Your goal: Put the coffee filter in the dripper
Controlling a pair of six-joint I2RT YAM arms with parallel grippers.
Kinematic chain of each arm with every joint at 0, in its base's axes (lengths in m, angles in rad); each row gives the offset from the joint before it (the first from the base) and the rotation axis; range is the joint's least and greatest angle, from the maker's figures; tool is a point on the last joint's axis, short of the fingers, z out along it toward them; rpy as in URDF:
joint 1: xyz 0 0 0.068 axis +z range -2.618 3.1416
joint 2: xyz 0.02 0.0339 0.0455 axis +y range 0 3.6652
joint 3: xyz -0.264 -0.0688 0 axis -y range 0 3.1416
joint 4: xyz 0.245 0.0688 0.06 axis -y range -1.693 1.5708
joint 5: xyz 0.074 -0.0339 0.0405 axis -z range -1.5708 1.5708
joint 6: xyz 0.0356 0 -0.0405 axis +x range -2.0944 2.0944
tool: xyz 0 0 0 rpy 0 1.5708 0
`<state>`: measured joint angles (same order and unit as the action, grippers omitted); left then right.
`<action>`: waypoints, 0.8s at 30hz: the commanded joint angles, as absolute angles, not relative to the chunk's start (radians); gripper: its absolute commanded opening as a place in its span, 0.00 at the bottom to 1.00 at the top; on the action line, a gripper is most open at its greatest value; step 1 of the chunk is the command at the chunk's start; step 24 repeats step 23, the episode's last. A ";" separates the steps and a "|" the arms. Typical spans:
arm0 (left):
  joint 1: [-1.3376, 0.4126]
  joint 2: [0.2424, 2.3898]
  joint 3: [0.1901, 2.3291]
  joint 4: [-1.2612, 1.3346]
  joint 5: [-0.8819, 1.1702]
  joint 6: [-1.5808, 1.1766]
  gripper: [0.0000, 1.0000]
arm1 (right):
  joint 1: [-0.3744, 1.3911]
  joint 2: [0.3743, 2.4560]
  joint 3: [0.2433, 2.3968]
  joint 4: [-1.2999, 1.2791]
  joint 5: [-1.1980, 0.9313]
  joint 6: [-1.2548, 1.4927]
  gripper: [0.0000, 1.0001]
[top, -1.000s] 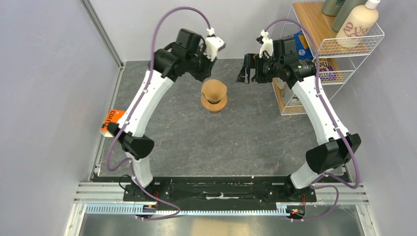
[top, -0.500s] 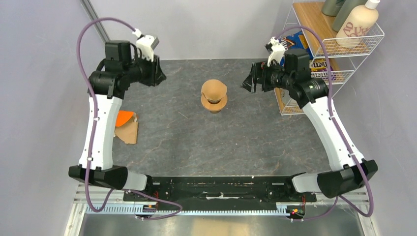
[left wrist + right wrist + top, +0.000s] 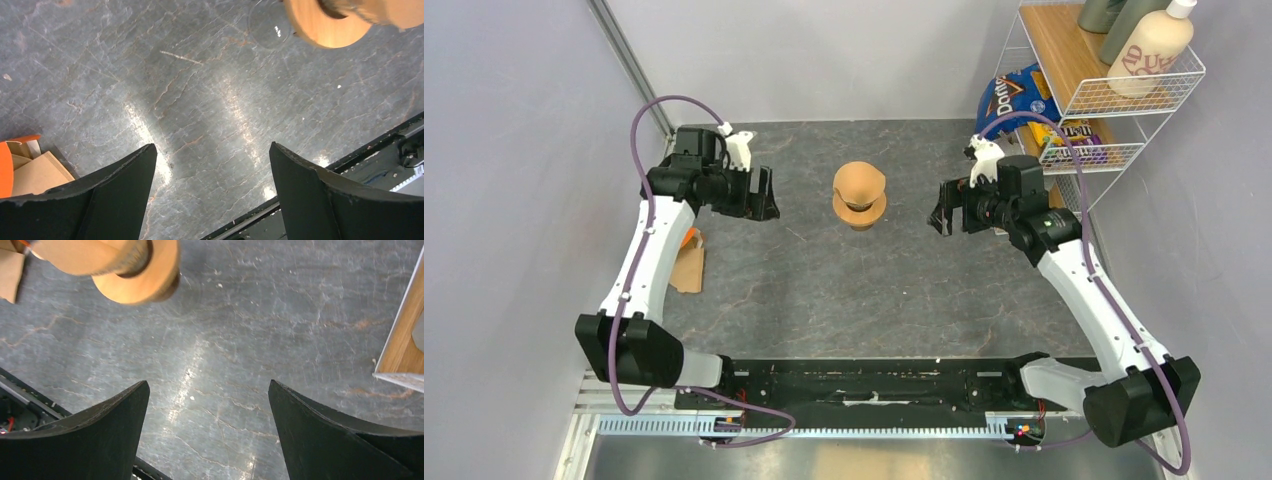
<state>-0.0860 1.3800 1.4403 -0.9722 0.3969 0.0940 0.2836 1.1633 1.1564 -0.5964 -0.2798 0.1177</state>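
Note:
The dripper (image 3: 861, 211) stands mid-table, its wooden ring collar showing under a tan-brown cone, the coffee filter (image 3: 859, 181), which sits in its top. My left gripper (image 3: 764, 204) hangs open to the left of it, apart from it and holding nothing. My right gripper (image 3: 940, 212) hangs open to the right, also apart and holding nothing. The left wrist view has the collar (image 3: 325, 27) and filter (image 3: 385, 10) at top right, far beyond my gripper (image 3: 211, 146). The right wrist view has the collar (image 3: 150, 277) and filter (image 3: 85, 257) at top left, beyond my gripper (image 3: 208, 382).
An orange coffee packet (image 3: 687, 238) and loose brown paper (image 3: 687, 268) lie by the left wall. A white wire rack (image 3: 1104, 90) at back right holds a blue crisp bag (image 3: 1016, 92) and bottles (image 3: 1154, 45). Its wooden edge (image 3: 400, 340) shows near my right gripper.
My left arm has swung away from above the dripper, out to the left and then down beside it, and its jaws have opened. My right arm has drawn back nearer. The filter stays in the dripper.

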 commanded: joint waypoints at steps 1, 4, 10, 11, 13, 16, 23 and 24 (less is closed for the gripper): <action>-0.094 1.404 1.375 -0.883 0.310 0.086 0.91 | 0.279 1.110 1.077 -0.505 -0.218 0.081 0.97; -0.110 1.372 1.317 -0.805 0.204 0.057 0.92 | 0.279 1.094 1.032 -0.474 -0.193 0.088 0.97; -0.182 1.305 1.235 -0.690 0.005 0.033 0.93 | 0.279 1.090 0.988 -0.422 -0.153 0.097 0.97; -0.194 1.302 1.230 -0.680 -0.031 0.031 0.93 | 0.278 1.087 0.983 -0.415 -0.153 0.101 0.97; -0.215 1.295 1.223 -0.666 -0.072 0.034 0.93 | 0.279 1.086 0.976 -0.404 -0.156 0.109 0.97; -0.230 1.293 1.223 -0.654 -0.110 0.033 0.93 | 0.279 1.088 0.976 -0.398 -0.160 0.113 0.97; -0.232 1.290 1.238 -0.636 -0.113 0.030 0.94 | 0.279 1.086 0.988 -0.398 -0.163 0.102 0.97; -0.232 1.290 1.238 -0.636 -0.113 0.030 0.94 | 0.279 1.086 0.988 -0.398 -0.163 0.102 0.97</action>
